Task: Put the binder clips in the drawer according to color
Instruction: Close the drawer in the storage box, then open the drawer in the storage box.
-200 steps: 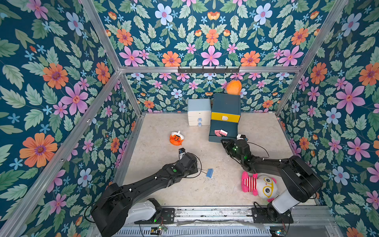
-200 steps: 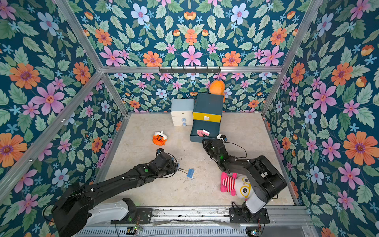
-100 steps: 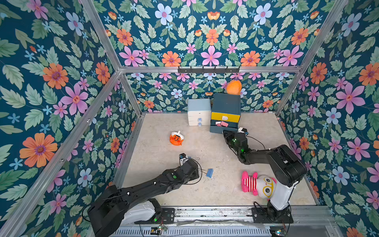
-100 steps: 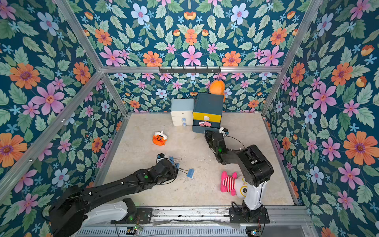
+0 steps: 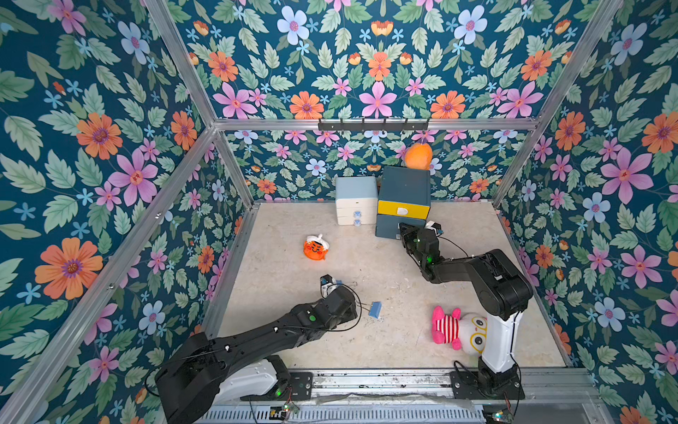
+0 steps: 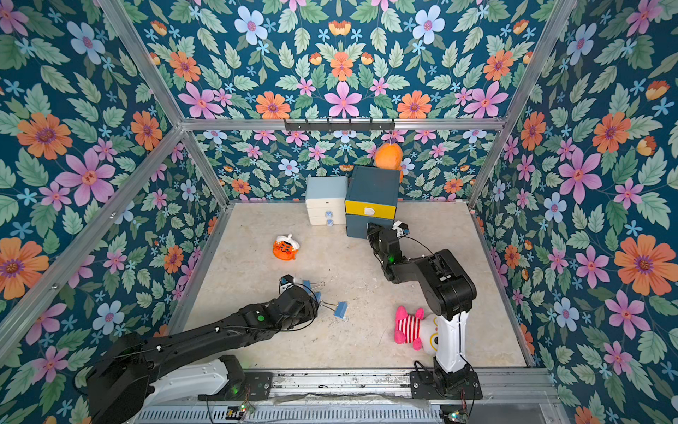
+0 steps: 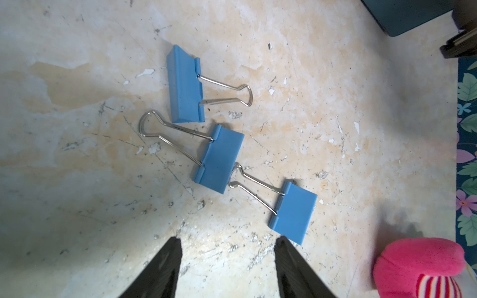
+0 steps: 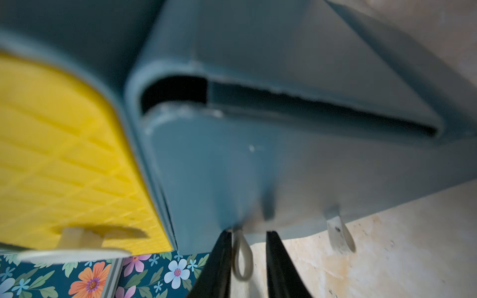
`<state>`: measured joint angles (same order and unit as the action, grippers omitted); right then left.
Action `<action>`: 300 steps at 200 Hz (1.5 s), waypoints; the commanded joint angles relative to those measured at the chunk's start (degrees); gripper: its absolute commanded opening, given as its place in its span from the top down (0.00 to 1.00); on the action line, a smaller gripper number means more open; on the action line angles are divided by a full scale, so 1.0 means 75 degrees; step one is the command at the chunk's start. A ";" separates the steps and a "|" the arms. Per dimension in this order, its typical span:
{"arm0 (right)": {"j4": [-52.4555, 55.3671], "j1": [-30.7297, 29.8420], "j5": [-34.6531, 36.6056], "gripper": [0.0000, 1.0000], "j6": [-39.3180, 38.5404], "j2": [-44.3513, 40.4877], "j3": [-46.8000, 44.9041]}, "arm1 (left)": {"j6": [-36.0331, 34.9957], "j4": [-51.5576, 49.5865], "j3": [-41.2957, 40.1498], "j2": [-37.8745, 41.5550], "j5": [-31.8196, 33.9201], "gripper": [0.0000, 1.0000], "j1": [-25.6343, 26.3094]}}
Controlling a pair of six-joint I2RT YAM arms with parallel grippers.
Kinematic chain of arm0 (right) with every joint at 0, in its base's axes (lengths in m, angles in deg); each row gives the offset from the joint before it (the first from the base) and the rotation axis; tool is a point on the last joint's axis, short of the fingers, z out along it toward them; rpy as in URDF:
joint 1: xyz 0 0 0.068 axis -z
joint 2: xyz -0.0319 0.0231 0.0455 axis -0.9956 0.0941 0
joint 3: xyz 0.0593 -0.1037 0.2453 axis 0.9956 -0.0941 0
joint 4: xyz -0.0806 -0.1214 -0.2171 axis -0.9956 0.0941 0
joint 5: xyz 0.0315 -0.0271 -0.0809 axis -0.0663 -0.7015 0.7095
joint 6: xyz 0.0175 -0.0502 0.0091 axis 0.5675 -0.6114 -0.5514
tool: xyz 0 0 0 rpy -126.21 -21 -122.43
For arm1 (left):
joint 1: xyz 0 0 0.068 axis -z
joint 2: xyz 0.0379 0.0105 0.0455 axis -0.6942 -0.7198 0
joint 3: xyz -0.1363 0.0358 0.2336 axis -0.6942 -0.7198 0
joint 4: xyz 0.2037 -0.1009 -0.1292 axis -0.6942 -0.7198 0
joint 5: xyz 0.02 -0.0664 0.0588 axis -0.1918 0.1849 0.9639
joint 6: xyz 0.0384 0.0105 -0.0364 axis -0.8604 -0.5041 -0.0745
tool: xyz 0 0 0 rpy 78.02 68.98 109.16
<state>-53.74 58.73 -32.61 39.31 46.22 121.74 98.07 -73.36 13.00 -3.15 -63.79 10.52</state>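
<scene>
Three blue binder clips (image 7: 185, 85) (image 7: 219, 160) (image 7: 293, 211) lie on the floor just ahead of my left gripper (image 7: 227, 240), which hangs open and empty above them. In both top views the left arm covers part of this group; one clip (image 5: 375, 309) (image 6: 341, 310) shows beside the arm's end. The dark blue-grey drawer cabinet (image 5: 403, 187) (image 6: 372, 187) stands at the back with its yellow front (image 5: 403, 210) on top. My right gripper (image 8: 246, 233) (image 5: 401, 229) is at the bottom drawer, jaws slightly apart around its white loop handle (image 8: 242, 258), a gap on one side. That drawer is almost fully in.
A white and pale-blue drawer unit (image 5: 356, 200) stands left of the cabinet, an orange ball (image 5: 418, 156) behind the cabinet's top. An orange toy (image 5: 314, 247) lies mid-floor. A pink striped plush (image 5: 458, 328) lies by the right arm's base. Floral walls close in three sides.
The bottom drawer stood pulled out with pink clips inside; my right gripper has pushed it back in. The left arm has drawn back a little from the blue clips.
</scene>
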 commanded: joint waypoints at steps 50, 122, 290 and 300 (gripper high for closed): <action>-0.0927 0.0124 -0.0165 0.56 0.0465 -0.0103 -0.0762 | 0.0054 -0.0123 0.0000 0.0026 0.0237 0.32 0.0000; -0.1378 0.0031 -0.0308 0.53 0.0865 0.0649 -0.0823 | 0.0007 -0.0167 0.0108 0.0037 0.0287 0.32 -0.0005; -0.1637 0.0092 -0.0116 1.00 0.1139 0.1573 0.0020 | 0.0075 -0.0285 0.0000 0.0331 0.0310 0.33 0.0002; -0.1750 0.0046 -0.0029 1.00 0.1140 0.1469 -0.0156 | 0.0090 -0.0247 0.0011 0.0283 0.0288 0.32 0.0002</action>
<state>-64.10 59.32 -35.85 47.99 58.63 122.20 98.47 -75.04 12.94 -0.57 -61.89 10.52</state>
